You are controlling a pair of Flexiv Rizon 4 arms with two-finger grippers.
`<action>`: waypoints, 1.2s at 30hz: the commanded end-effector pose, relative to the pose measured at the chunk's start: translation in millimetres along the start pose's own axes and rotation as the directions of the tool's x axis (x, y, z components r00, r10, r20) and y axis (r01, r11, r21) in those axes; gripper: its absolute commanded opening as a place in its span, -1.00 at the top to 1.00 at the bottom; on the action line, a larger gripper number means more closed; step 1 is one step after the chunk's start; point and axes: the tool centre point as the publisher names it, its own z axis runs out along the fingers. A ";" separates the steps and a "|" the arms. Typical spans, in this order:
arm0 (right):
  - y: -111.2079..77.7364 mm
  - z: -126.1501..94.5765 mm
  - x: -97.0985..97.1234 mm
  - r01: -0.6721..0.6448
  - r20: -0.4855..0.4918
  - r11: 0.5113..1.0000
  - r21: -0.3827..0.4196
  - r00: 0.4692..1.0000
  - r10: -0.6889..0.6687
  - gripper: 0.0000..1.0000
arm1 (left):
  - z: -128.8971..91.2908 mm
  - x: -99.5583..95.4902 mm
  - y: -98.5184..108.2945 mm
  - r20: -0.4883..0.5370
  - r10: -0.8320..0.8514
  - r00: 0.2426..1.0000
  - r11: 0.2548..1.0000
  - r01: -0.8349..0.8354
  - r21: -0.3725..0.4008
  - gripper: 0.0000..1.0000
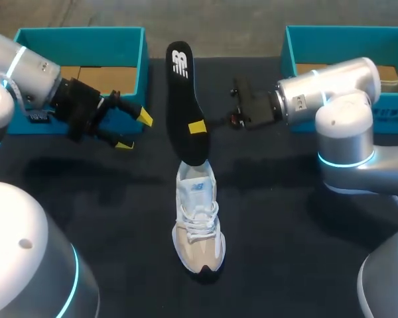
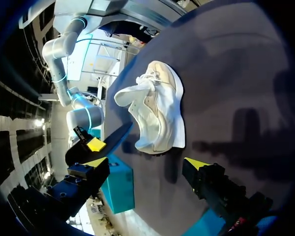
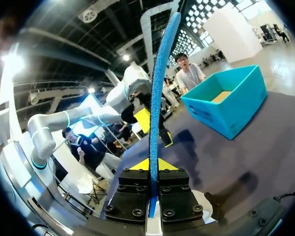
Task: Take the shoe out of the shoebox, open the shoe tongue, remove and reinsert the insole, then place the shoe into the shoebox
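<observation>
The white shoe (image 1: 198, 222) lies on the dark table, toe toward the front edge; the left wrist view has the shoe (image 2: 155, 113) ahead of its fingers. Its black insole (image 1: 186, 99) hangs above the shoe's heel. My right gripper (image 1: 198, 127) is shut on the insole near its lower end. In the right wrist view the insole (image 3: 160, 88) stands edge-on, blue, between the closed fingers of the right gripper (image 3: 151, 164). My left gripper (image 1: 134, 131) hangs open to the left of the insole, holding nothing. In its own view the left gripper (image 2: 146, 164) has its yellow tips far apart.
A teal shoebox (image 1: 79, 33) stands at the back left, behind my left arm. A second teal shoebox (image 1: 331, 33) stands at the back right, behind my right arm. The left box (image 3: 231, 113) shows beyond the insole in the right wrist view.
</observation>
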 end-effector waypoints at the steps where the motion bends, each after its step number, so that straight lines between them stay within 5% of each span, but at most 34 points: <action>1: -4.3 -1.9 -3.0 0.011 0.001 1.000 -0.005 1.000 -0.011 1.00 | 12.9 6.4 13.9 0.003 -0.011 1.000 0.999 0.011 0.035 -1.00; 12: -6.3 5.0 -8.4 0.063 0.006 0.998 -0.005 0.998 -0.063 1.00 | 21.8 9.8 24.2 -0.005 -0.019 1.000 0.995 0.019 0.097 -1.00; 36: -19.2 4.5 -19.1 0.082 0.015 0.996 -0.041 0.997 -0.081 1.00 | 21.8 9.8 24.2 -0.005 -0.019 1.000 0.995 0.019 0.097 -1.00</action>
